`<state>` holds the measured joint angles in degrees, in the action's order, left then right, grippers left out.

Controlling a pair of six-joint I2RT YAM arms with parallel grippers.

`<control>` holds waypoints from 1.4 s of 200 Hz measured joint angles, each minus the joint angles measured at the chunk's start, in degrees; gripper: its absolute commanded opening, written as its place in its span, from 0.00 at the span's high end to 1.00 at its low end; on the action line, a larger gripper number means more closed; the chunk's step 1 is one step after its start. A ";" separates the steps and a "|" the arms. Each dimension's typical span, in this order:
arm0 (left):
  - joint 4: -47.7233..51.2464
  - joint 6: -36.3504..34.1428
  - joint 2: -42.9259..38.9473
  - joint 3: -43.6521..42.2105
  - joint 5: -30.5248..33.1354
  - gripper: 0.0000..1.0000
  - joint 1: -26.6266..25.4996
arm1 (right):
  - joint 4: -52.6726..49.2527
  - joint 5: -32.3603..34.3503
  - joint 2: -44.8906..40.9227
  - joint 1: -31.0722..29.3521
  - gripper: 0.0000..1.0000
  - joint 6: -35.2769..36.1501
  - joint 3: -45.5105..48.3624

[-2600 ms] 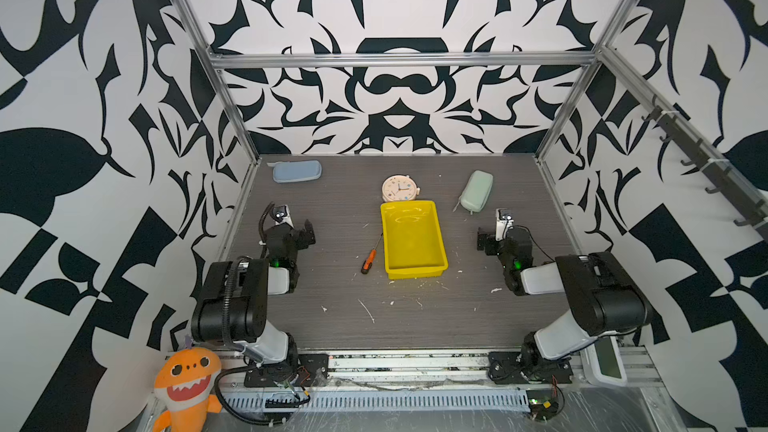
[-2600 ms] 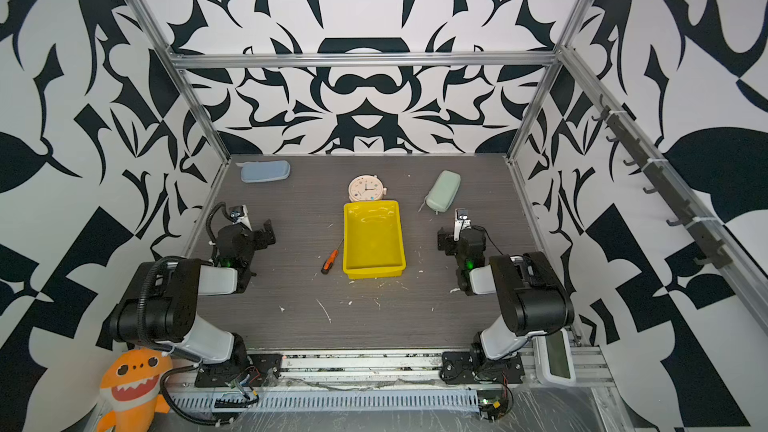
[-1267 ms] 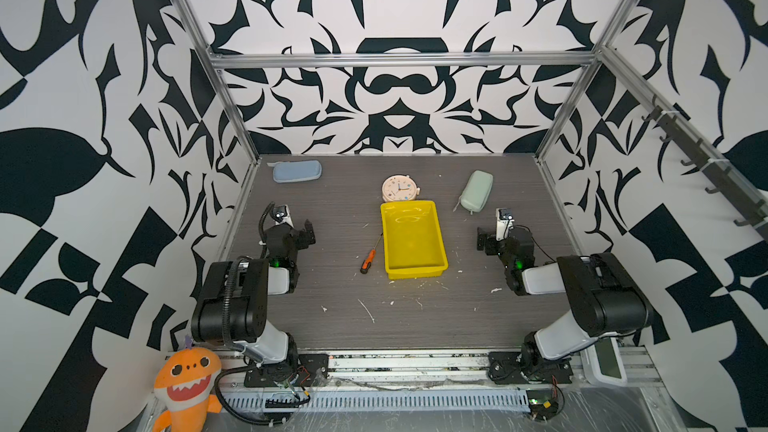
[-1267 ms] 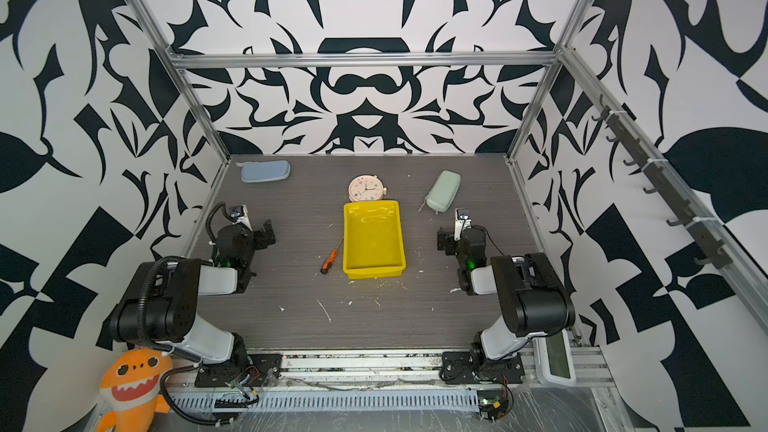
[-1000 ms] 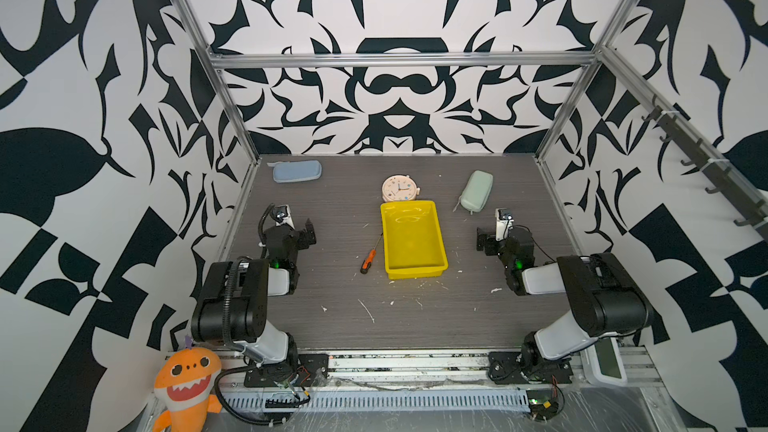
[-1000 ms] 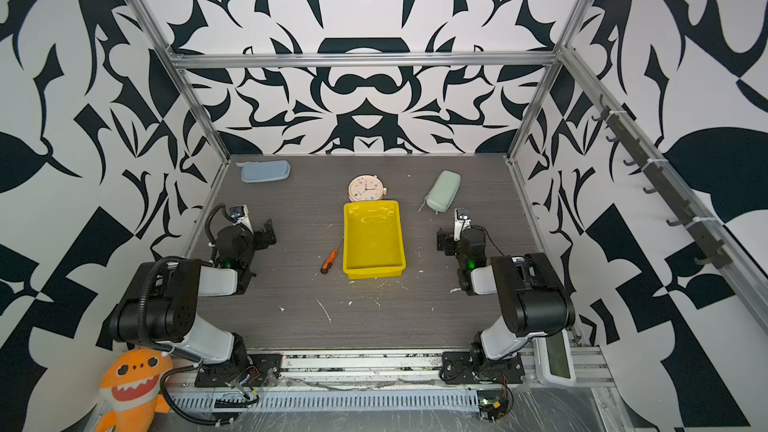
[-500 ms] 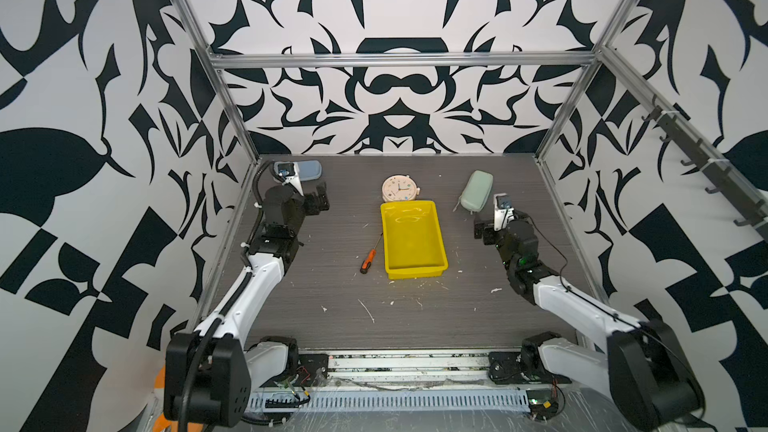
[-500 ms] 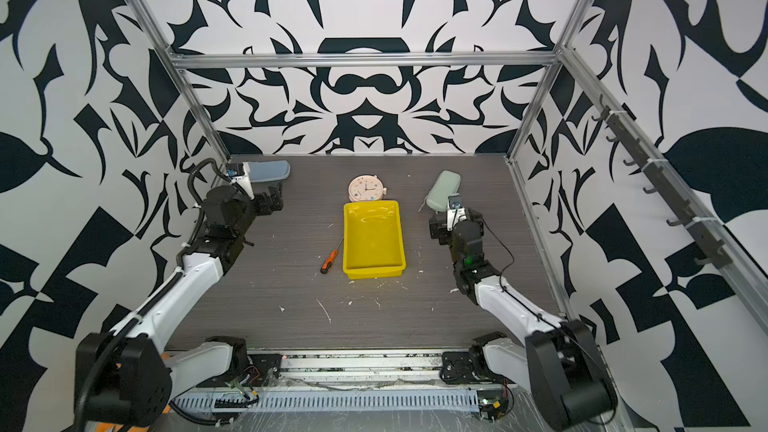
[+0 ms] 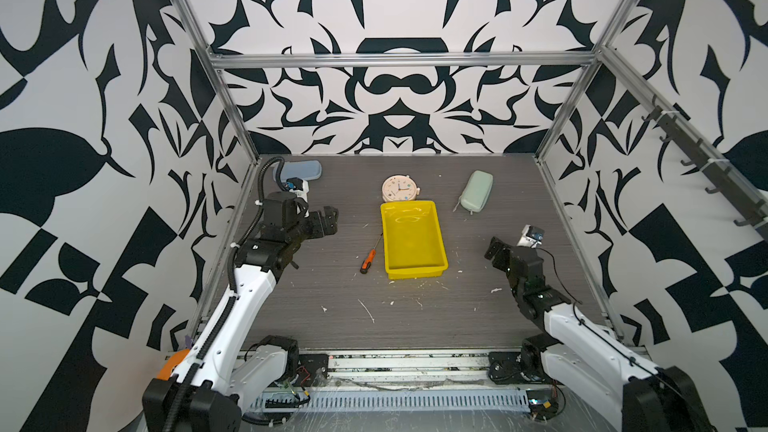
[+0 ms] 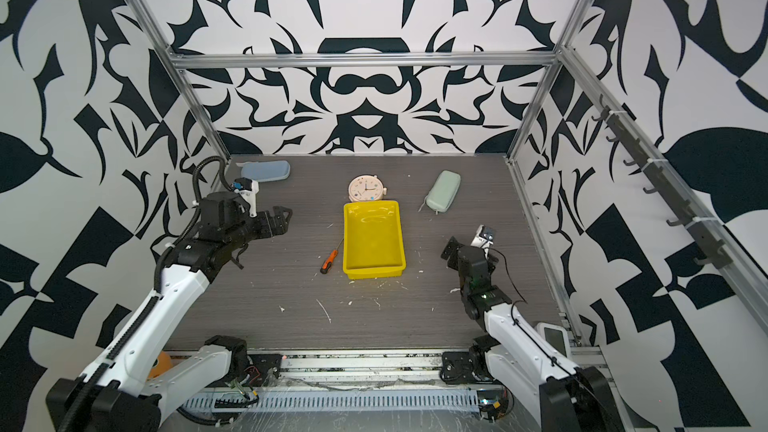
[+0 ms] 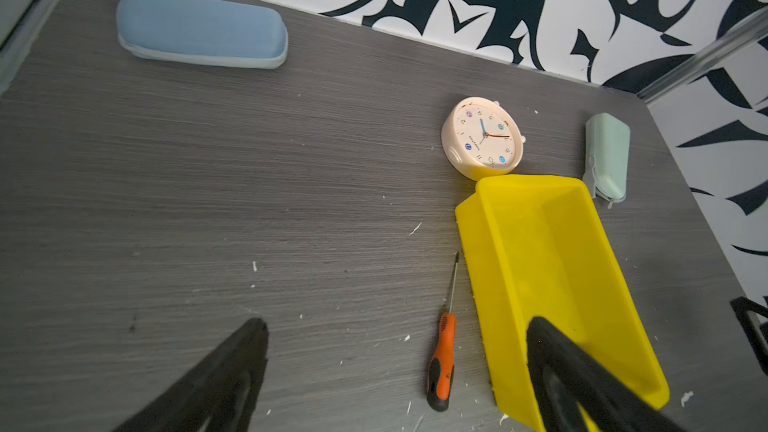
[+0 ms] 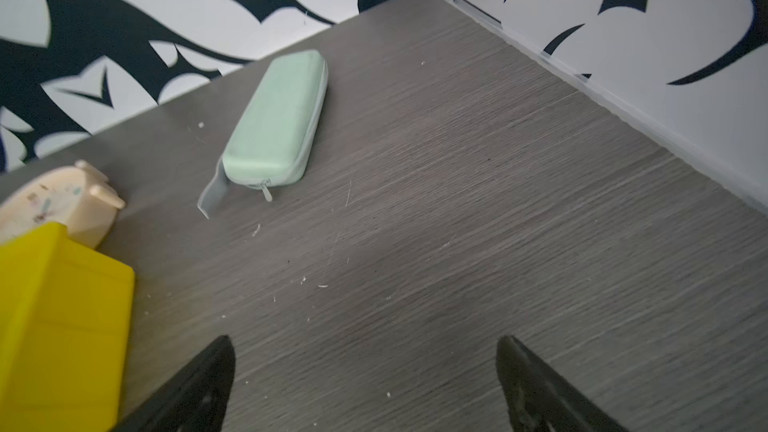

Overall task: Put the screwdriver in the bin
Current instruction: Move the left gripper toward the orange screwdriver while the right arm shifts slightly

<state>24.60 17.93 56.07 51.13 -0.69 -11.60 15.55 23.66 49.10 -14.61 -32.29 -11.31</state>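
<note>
Screwdriver (image 9: 368,257) lies flat on the bench (image 9: 332,326), just beside the bin (image 9: 417,275) on the left arm's side, shaft pointing to the back. Not in yet. Left claw (image 9: 328,222) is spread wide and empty, raised well off to the side. Right claw (image 12: 363,347) is also spread and empty. Suggest dropping the left claw over the orange handle with jaws across it, clear of the bin wall, then lifting over the rim.

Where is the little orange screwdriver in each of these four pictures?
Top view: the screwdriver lies just left of the yellow bin.
Top view: the screwdriver, same place.
Left wrist: screwdriver beside the yellow bin's long wall.
Right wrist: not in view.
Shared landmark: the yellow bin, seen in all four.
</note>
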 measured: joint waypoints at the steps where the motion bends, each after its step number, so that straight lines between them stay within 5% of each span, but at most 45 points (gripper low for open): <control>1: 0.13 0.13 -0.15 -0.02 0.24 0.00 0.00 | 0.07 0.13 0.00 0.00 0.00 -0.22 0.09; 40: 4.85 8.76 -8.70 -0.92 12.96 0.00 0.37 | -1.79 8.90 2.75 -0.72 0.00 -10.54 -0.17; 75: 2.71 11.41 -14.34 -7.15 9.18 0.00 0.70 | 0.17 10.25 2.58 -1.31 0.00 -13.51 -0.09; 119: 2.14 14.91 -5.73 -9.09 1.77 0.00 -1.46 | 0.90 9.60 4.98 -1.40 0.00 -16.85 -0.09; 215: 4.15 17.62 -2.67 -12.55 8.90 0.00 -9.22 | 2.08 2.12 13.18 -1.40 0.00 -14.23 -3.85; 273: -2.25 16.90 9.64 -13.90 15.98 0.00 -21.16 | 2.71 -4.61 12.87 -1.40 0.02 -9.55 -4.59; 280: -2.80 16.37 11.78 -13.57 15.30 0.07 -21.62 | 2.82 -4.98 13.11 -1.40 0.02 -9.44 -4.59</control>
<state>21.80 34.30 67.85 37.56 14.61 -33.21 18.37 18.68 62.22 -16.01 -41.74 -15.90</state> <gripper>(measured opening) 0.997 0.984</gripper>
